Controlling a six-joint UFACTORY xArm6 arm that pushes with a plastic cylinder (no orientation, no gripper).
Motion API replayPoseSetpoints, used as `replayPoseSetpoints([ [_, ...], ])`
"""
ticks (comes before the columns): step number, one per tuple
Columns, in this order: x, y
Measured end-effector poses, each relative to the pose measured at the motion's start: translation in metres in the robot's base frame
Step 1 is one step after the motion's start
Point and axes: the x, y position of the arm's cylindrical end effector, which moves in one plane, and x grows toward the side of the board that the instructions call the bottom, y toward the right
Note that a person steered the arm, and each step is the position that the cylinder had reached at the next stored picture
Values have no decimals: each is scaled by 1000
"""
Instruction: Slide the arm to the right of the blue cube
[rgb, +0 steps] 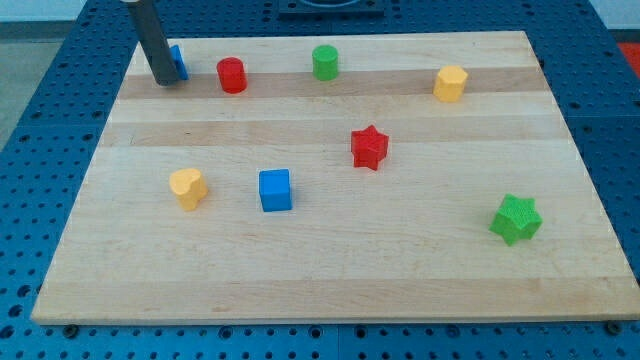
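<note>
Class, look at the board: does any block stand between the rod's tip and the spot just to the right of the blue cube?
Nothing visible blocks it. My tip sits at the view's top left against a partly hidden blue block. The blue cube lies lower and to the right; the red cylinder and yellow heart sit off that line.

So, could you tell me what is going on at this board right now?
My tip sits at the view's top left of the wooden board, right against a blue block that the rod partly hides. The blue cube I am to move beside lies well away, lower and nearer the middle, with a yellow heart-shaped block on its left. The spot to the cube's right is open; the red star is further up and to the right.
</note>
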Motion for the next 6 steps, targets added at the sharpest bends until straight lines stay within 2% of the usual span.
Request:
replayPoseSetpoints([
  [1,24,32],
  [2,50,90],
  [5,158,219],
  [6,162,220],
])
